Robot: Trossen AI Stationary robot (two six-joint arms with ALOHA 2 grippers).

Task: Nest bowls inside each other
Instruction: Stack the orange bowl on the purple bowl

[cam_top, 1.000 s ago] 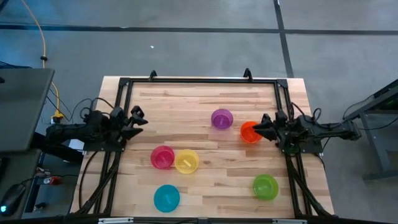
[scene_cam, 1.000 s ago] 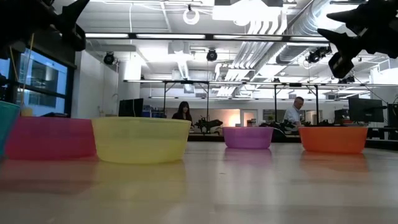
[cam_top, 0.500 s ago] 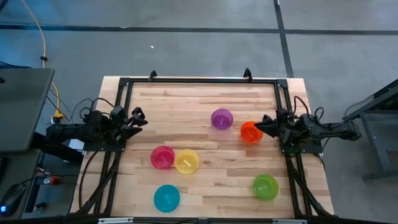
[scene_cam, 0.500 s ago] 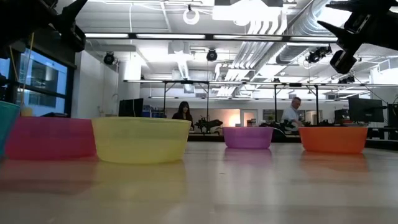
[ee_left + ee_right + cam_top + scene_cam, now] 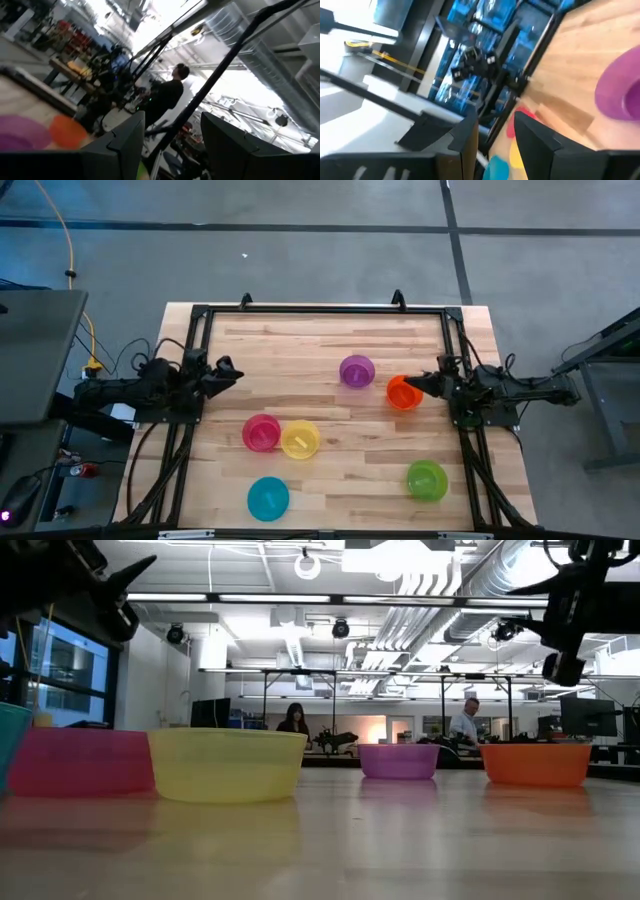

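Hovering just beside the orange bowl (image 5: pixel 402 392) with right gripper (image 5: pixel 421 383) fingers spread, probably, left gripper (image 5: pixel 230 371) waiting spread at the bench (image 5: pixel 320 345) edge, six light, stiff, slick plastic bowls sitting apart, each begging a rim pinch.

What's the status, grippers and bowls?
Left gripper open, at table's left edge. Right gripper open, above orange bowl. All six bowls separate, none nested; pink and yellow touching. Nothing in the way.
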